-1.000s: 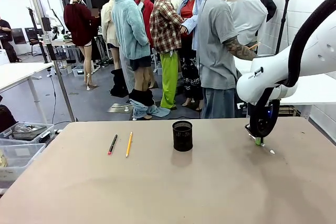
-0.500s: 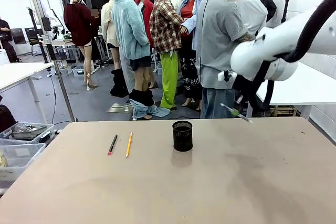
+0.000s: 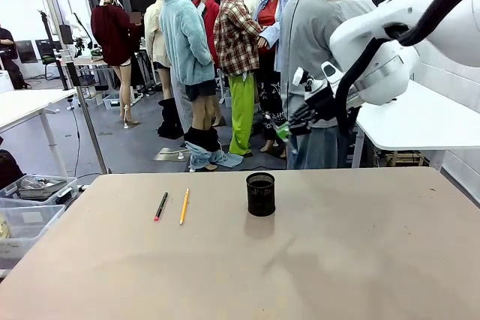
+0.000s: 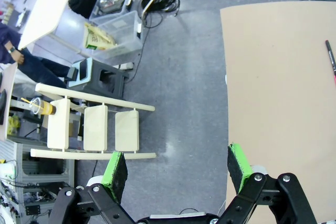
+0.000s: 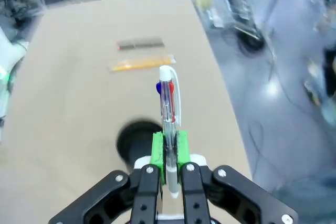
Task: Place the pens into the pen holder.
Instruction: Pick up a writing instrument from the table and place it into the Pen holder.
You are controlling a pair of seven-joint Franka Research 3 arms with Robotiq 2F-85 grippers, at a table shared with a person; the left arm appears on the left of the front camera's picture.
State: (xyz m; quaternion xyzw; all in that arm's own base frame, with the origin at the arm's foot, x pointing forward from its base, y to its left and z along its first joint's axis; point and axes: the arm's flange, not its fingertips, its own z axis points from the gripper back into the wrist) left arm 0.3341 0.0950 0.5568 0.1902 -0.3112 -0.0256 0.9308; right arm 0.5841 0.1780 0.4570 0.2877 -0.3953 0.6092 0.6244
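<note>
Green pads on the right claw are clamped on the greyish pen, which pokes out past them; pen holder sits on the table below the claw, looks like off to the left of the pen tip, though that view's blurry; dark pen and yellow pencil lie side by side past the holder, farther from the claw; left claw is spread wide, nothing between its jaws.
</note>
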